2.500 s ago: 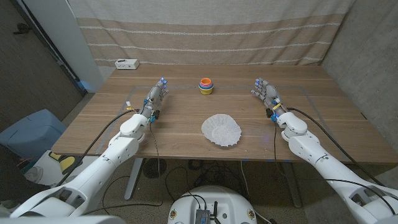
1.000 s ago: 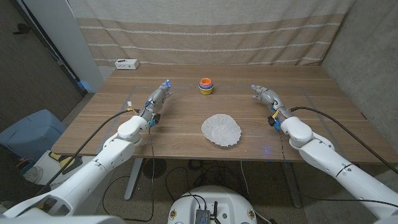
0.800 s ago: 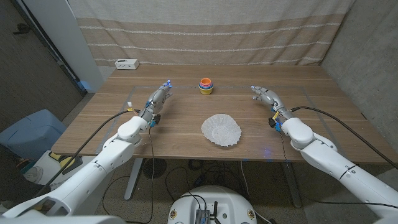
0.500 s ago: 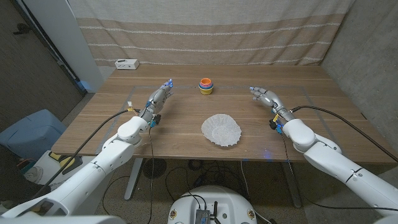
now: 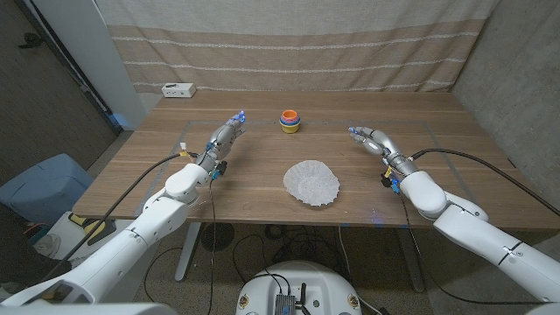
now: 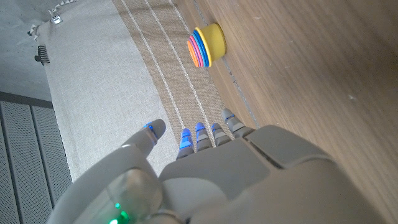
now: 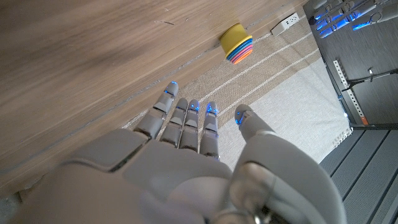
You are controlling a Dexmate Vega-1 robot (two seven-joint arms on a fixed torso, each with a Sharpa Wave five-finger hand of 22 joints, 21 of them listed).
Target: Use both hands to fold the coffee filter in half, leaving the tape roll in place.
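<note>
L hand hovers left of centre above the table, fingers straight and apart, holding nothing; it looks staged wide of the work so it can come in from its own side. The filter lies flat near the front edge, between the two arms, untouched, no fold begun. Behind it, well apart near the back, stands the roll, a bright stacked-colour thing, out of the likely fold path, so it shouldn't need moving. R hand mirrors on the other side, fingers spread, empty, angled in toward the middle. Both need to close in on the filter's edges next.
</note>
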